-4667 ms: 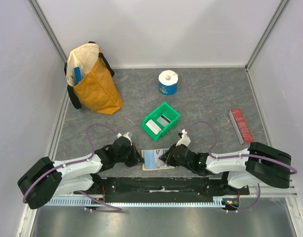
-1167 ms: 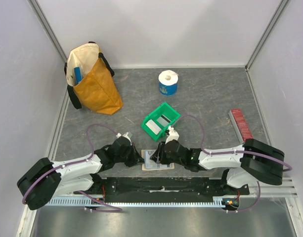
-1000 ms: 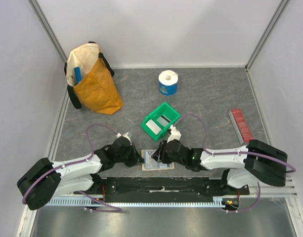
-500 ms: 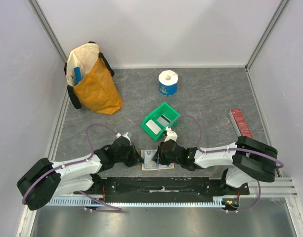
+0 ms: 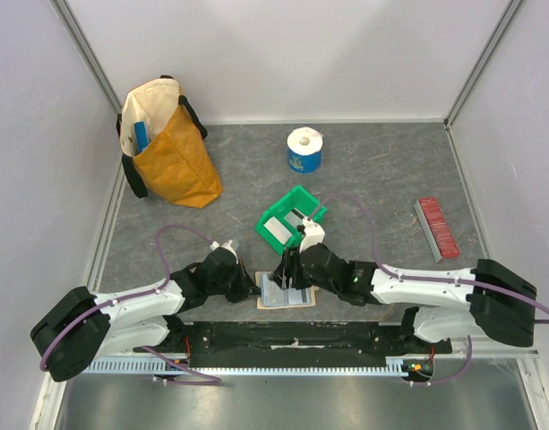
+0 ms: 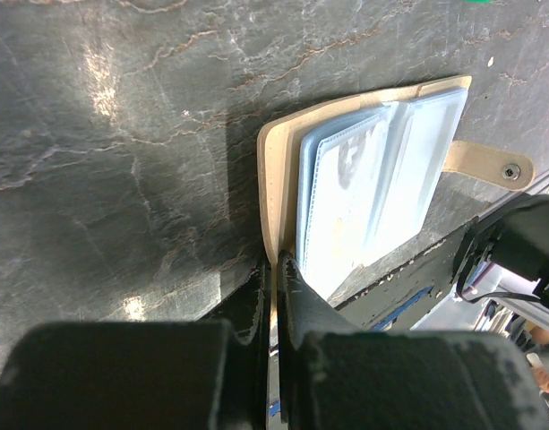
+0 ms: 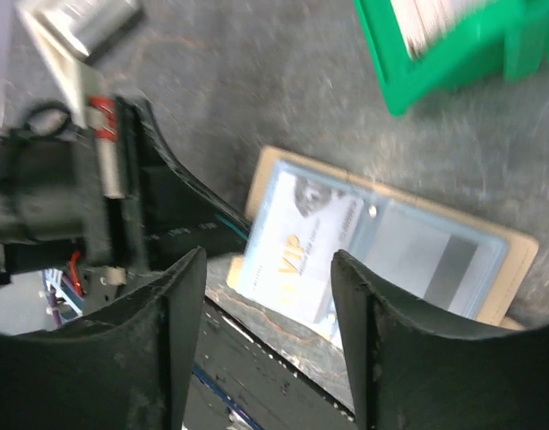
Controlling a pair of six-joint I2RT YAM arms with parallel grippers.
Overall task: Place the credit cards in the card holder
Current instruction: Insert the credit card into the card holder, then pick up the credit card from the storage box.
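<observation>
The tan card holder (image 5: pixel 296 302) lies open at the near table edge, its clear pockets (image 6: pixel 373 188) facing up and its tab (image 6: pixel 485 164) on the right. My left gripper (image 6: pixel 276 265) is shut on the holder's tan cover edge (image 6: pixel 267 179). A bluish credit card (image 7: pixel 301 242) marked VIP lies in the left pocket. My right gripper (image 7: pixel 270 260) hovers open just above that card, holding nothing. More credit cards (image 5: pixel 277 230) lie in the green bin (image 5: pixel 312 199).
The green bin (image 7: pixel 408 85) stands just behind the holder. A yellow tote bag (image 5: pixel 171 148) is at the back left, a paper roll (image 5: pixel 304 150) at the back middle, a red ridged strip (image 5: pixel 436 227) at the right. Both arms crowd the near edge.
My right gripper has opened and lifted slightly off the holder, leaving the bluish card in the pocket. Its arm has stretched further right. The left gripper has kept its hold.
</observation>
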